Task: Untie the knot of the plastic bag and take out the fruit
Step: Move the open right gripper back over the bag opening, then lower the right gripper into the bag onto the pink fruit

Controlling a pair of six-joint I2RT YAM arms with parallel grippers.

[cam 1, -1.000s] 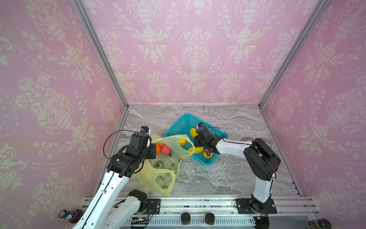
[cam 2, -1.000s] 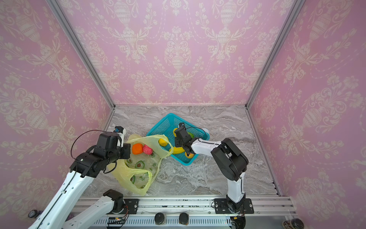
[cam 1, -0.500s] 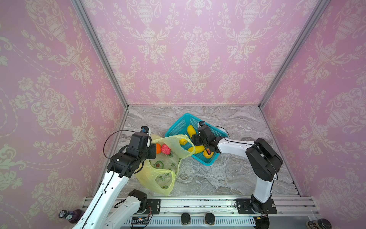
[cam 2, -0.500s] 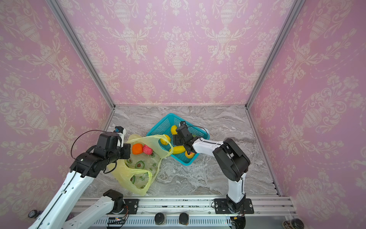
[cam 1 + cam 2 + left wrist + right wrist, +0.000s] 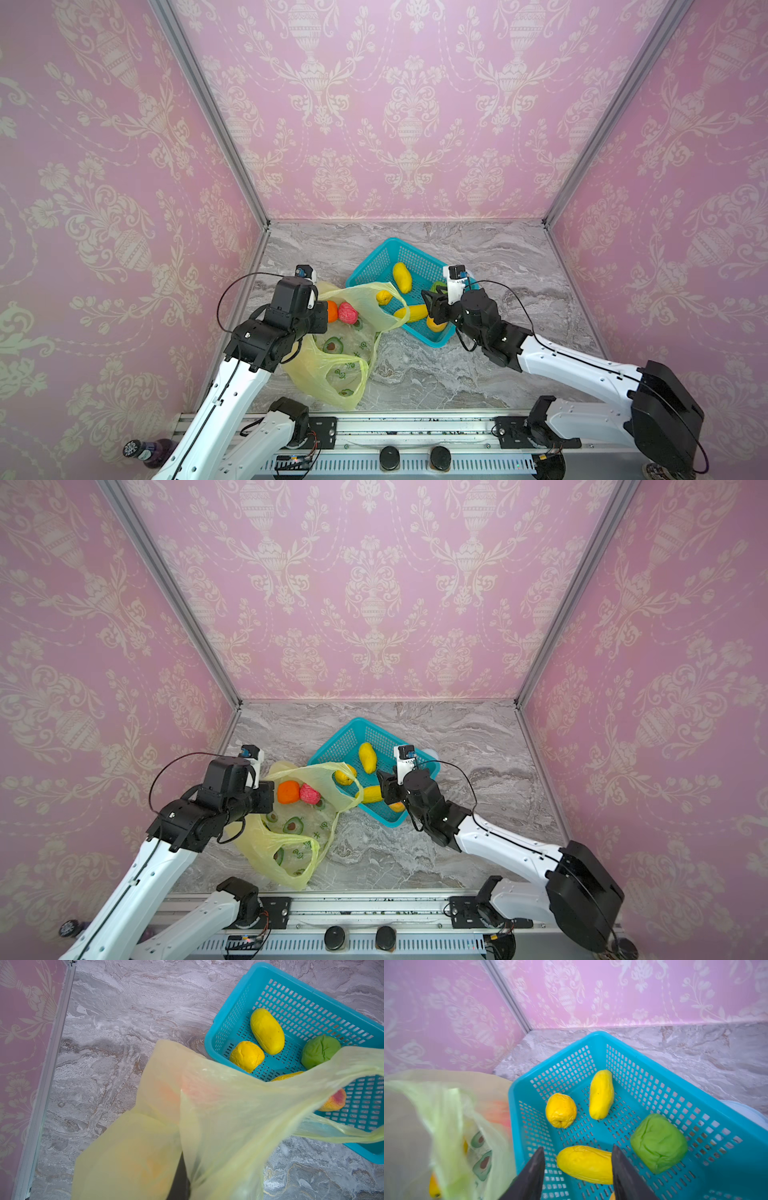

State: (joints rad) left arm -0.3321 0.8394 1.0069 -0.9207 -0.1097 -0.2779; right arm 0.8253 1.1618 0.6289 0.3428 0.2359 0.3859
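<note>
The plastic bag (image 5: 340,365) (image 5: 291,854) lies at the left, pale yellow with avocado prints, its mouth open. No knot shows; one handle loop (image 5: 342,1134) drapes over the basket. My left gripper (image 5: 322,318) (image 5: 180,1180) is shut on the bag's rim, holding it up. An orange fruit (image 5: 288,791) and a pink-red one (image 5: 309,793) sit inside. My right gripper (image 5: 432,305) (image 5: 577,1148) stands open over a long yellow fruit (image 5: 585,1164) lying in the basket, not gripping it.
The teal basket (image 5: 374,257) (image 5: 654,1064) also holds a second long yellow fruit (image 5: 601,1095), a yellow oval (image 5: 560,1110), a green one (image 5: 658,1142) and a peach-coloured one (image 5: 334,1102). A pale object (image 5: 749,1111) sits behind it. Pink walls close three sides.
My right gripper has drawn back toward the basket's near right, and its jaws opened wide then narrowed partway. The left arm and the bag have stayed put.
</note>
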